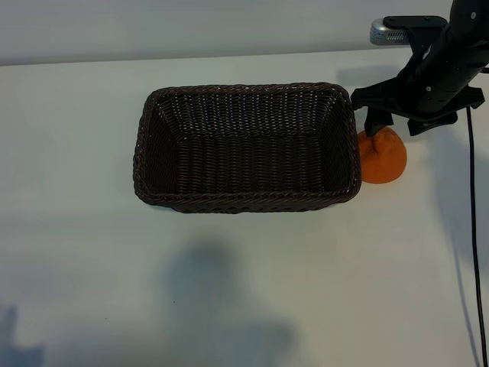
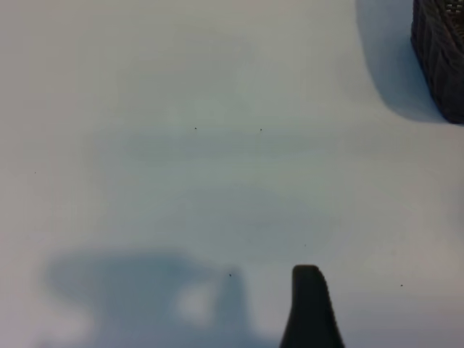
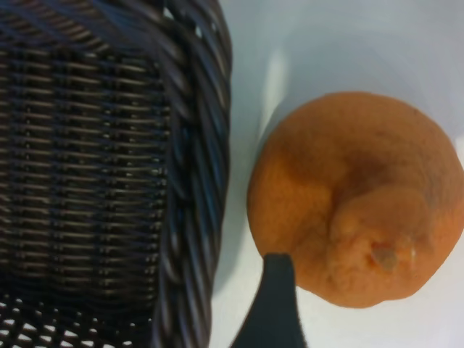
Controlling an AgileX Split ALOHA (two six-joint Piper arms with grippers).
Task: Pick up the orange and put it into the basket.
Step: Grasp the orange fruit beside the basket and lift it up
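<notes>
Right gripper (image 1: 380, 126) (open) — over orange (image 1: 384, 157)

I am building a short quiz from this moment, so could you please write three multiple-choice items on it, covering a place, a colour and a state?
1. Where does the orange lie?
A. inside the basket
B. on the table beside the basket's right end
C. in front of the basket

2. What colour is the basket?
A. dark brown
B. white
C. green

3. How does the right gripper stand?
A. shut on the orange
B. open just above the orange
C. open inside the basket

Answers: 1 B, the fruit rests outside the rim; 2 A, dark wicker; 3 B, the orange still sits on the table.
</notes>
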